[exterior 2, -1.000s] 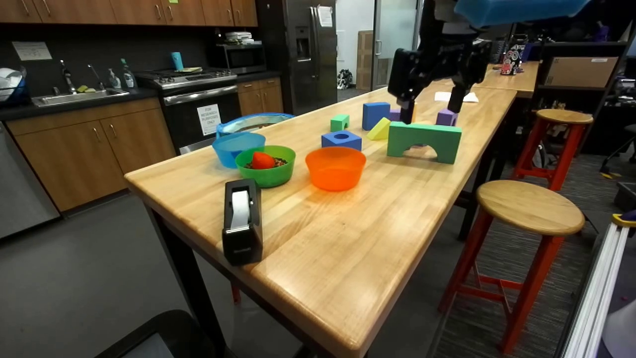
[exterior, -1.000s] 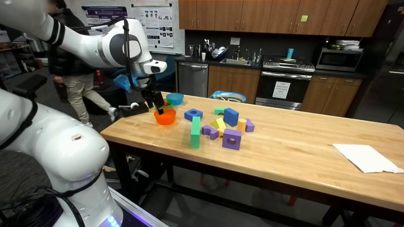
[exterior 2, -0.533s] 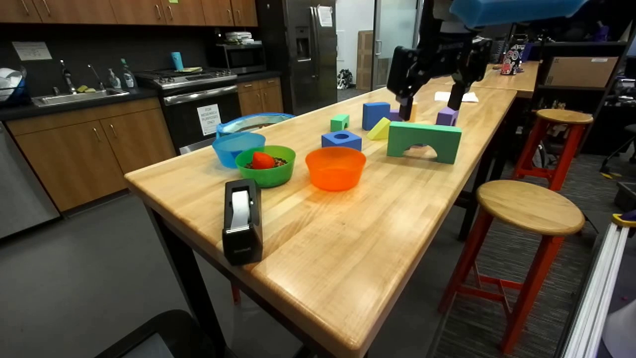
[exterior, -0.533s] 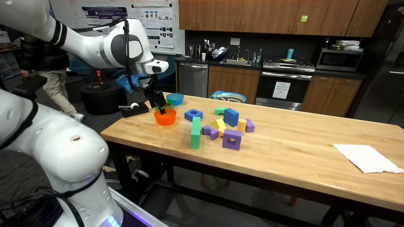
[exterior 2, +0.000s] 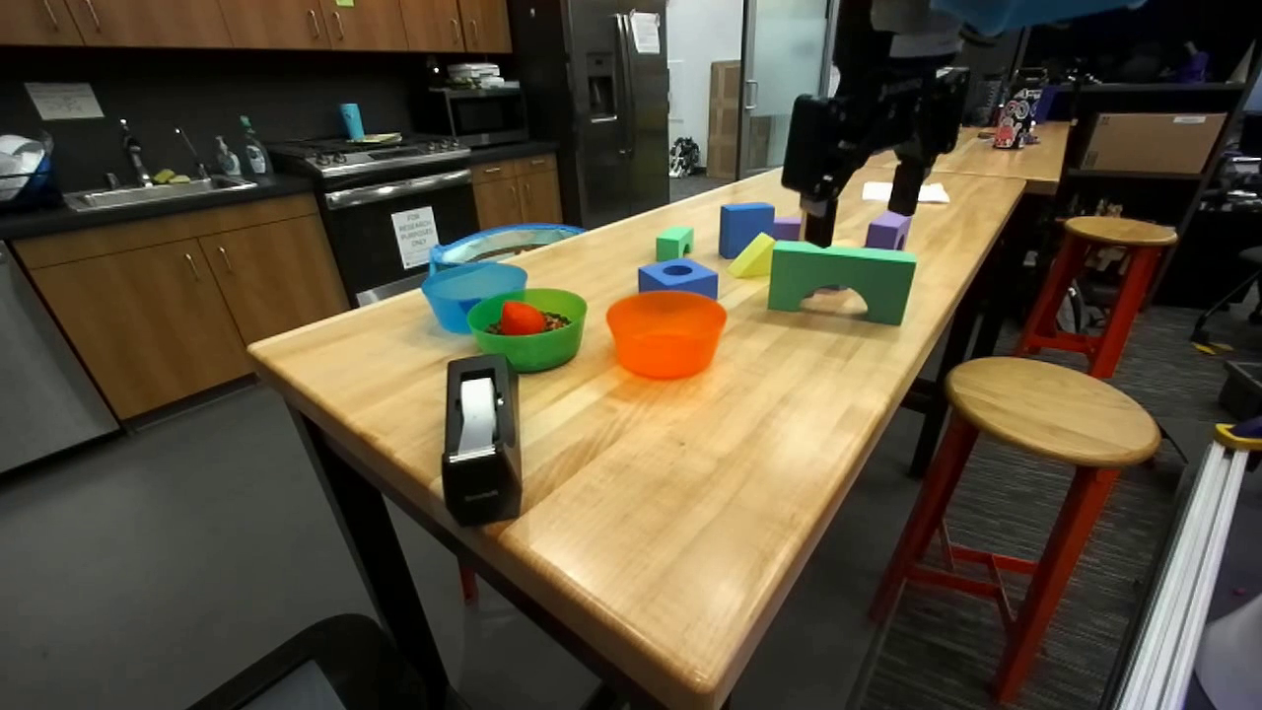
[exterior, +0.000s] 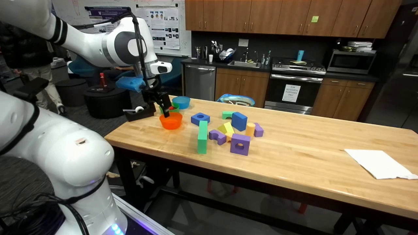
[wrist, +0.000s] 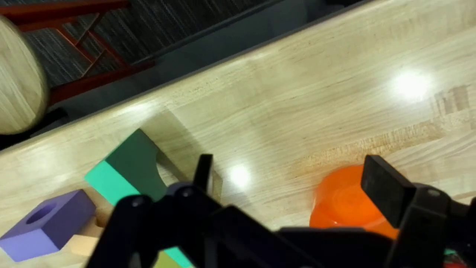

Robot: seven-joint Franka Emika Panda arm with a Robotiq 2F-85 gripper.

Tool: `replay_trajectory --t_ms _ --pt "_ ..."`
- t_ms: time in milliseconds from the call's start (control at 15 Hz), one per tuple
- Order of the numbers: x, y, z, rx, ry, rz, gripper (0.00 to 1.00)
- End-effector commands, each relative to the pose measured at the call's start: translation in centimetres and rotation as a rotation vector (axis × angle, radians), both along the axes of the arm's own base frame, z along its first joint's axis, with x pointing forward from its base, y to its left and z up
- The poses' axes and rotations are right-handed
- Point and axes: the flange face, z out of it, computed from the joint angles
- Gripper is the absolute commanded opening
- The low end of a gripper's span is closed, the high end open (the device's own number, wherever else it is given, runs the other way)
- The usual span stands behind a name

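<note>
The black two-fingered gripper (exterior 2: 860, 223) hangs before me, spread wide and gripping nothing, above the pale wooden tabletop (exterior 2: 690, 473) between a round translucent orange bowl (exterior 2: 666, 340) and an upright green arched block (exterior 2: 843, 268). Beyond, a black-and-steel stove (exterior: 308, 92) stands beside brown wooden cabinets (exterior: 346, 101).

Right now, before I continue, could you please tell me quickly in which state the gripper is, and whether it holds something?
Gripper: open, jaws wide apart, holding nothing.
</note>
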Motion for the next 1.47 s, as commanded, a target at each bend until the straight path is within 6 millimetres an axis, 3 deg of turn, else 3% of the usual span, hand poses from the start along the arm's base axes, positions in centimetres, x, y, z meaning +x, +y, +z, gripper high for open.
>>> replay_trajectory --t_ms 0,267,667,1067,1400 --pt "1.3 -1.7 0.7 -0.003 0.077 0.149 1.00" --pt "3.2 -3.5 0.9 0.026 0.061 0.180 1.00" --pt "5.9 -5.7 -0.9 0.043 0.054 0.176 1.00" --pt "7.1 -9.5 -1.8 0.009 0.065 0.154 1.00" --pt "6.8 -9.2 -2.2 0.030 0.078 0.126 1.00"
